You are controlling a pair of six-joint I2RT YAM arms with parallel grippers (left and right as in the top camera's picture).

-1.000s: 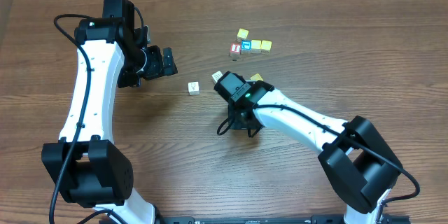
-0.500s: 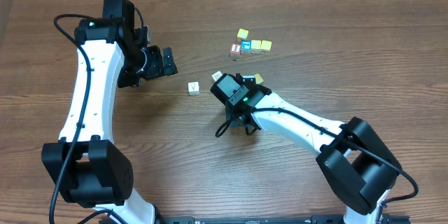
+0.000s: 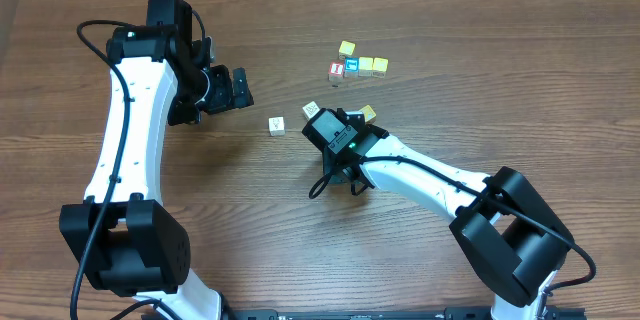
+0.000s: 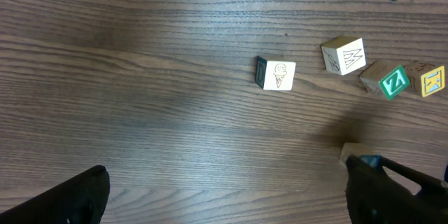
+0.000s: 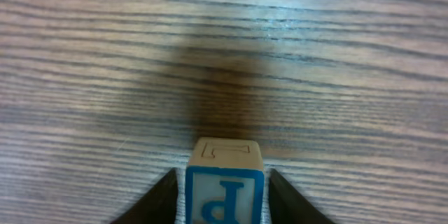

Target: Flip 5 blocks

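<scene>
Flanking now: the right gripper (image 5: 225,204) has its two fingers (image 5: 150,206) either side of the P block (image 5: 224,155). The block sits on the table (image 5: 84,77), a blue-framed P towards the wrist camera and a pale outlined face on one side.
Right grip: the jaws are at a middling width, close against the block's sides. Thin slivers seem to show on both sides, so I cannot tell whether the pads press on it or stand just clear.
Cone block (image 4: 279,75): whitish, ice-cream drawing up, one teal side face. It lies alone between the two arms in the overhead view.
M block (image 4: 344,55): whitish with faint M-like marks, turned askew, near the cone block.
Z block (image 4: 389,82) and K block (image 4: 428,80): green with a white Z and pale yellow with a K. They are touching or nearly so, just beside the M block.
Left gripper (image 4: 224,171): wide open, holding nothing, hovering over bare wood short of the cone block.
Far cluster: red-faced cube (image 3: 337,70), blue-faced cube (image 3: 351,65) and yellowish cubes (image 3: 366,64) in a row, well apart from the work.
Progress: judged mid-task. One block is under the right hand; the faces alone do not say which others are turned, so up to four may be left.
</scene>
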